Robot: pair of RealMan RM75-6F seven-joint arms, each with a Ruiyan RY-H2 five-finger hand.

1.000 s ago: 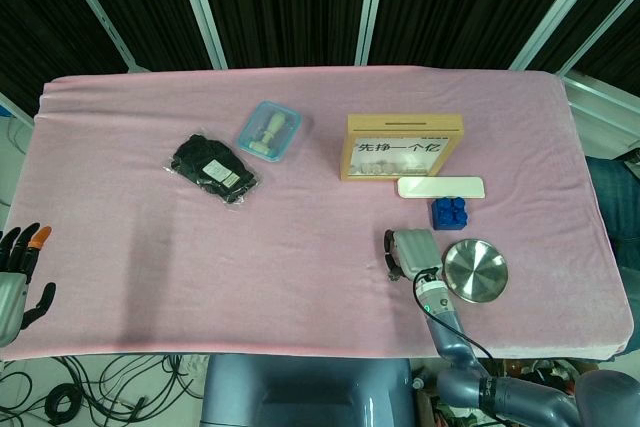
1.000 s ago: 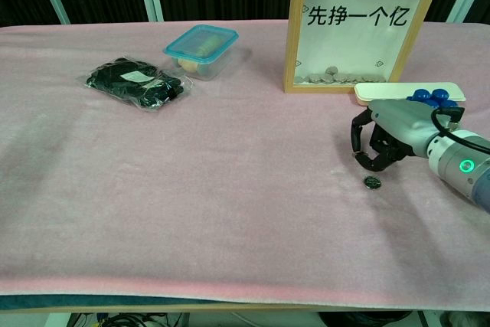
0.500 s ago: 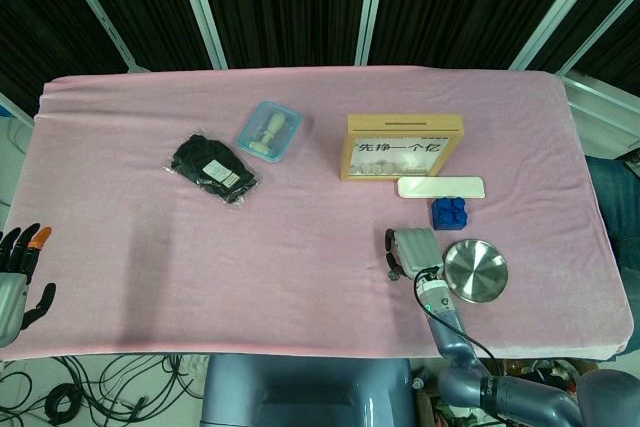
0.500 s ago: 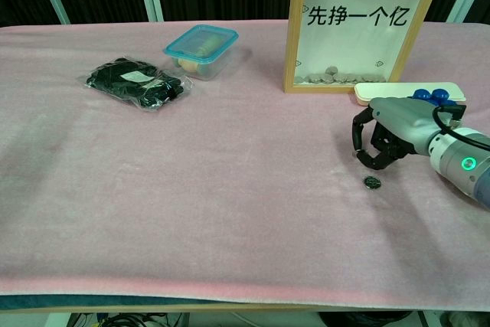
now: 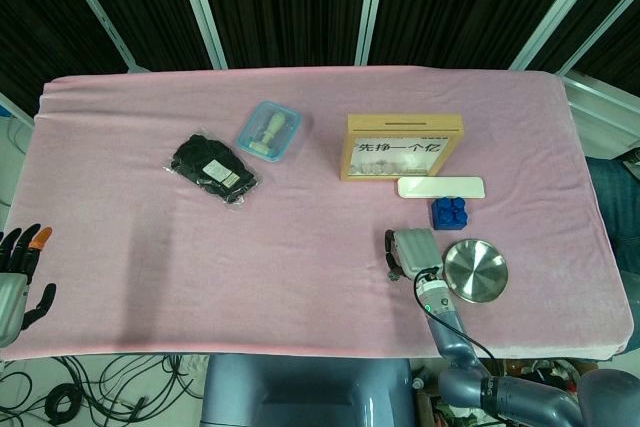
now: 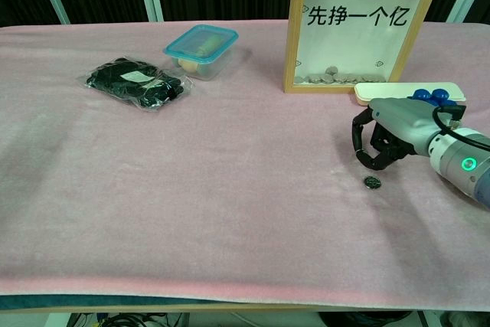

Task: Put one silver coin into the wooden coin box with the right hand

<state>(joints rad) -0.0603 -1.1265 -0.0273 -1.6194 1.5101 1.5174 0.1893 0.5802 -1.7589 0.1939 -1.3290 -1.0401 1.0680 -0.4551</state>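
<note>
The wooden coin box [image 6: 364, 28] stands upright at the back of the pink cloth, with several coins behind its glass; it also shows as the wooden coin box [image 5: 404, 147] in the head view. One silver coin [image 6: 372, 181] lies flat on the cloth, apart from the box. My right hand [image 6: 385, 137] hovers just behind and above the coin, fingers [image 6: 377, 160] curled to meet the thumb. The head view shows this right hand [image 5: 410, 251] from above and the coin as a small grey disc by its fingertips. My left hand [image 5: 18, 275] hangs off the table's left edge, fingers spread, empty.
A round steel dish [image 5: 475, 270] sits right of the right hand. A blue block [image 5: 450, 211] and a white tray [image 5: 440, 187] lie between the hand and the box. Further left are a blue-lidded container [image 6: 200, 50] and a black bag [image 6: 136, 82].
The right hand has stayed in place by the coin. The coin and the left hand have not moved.
</note>
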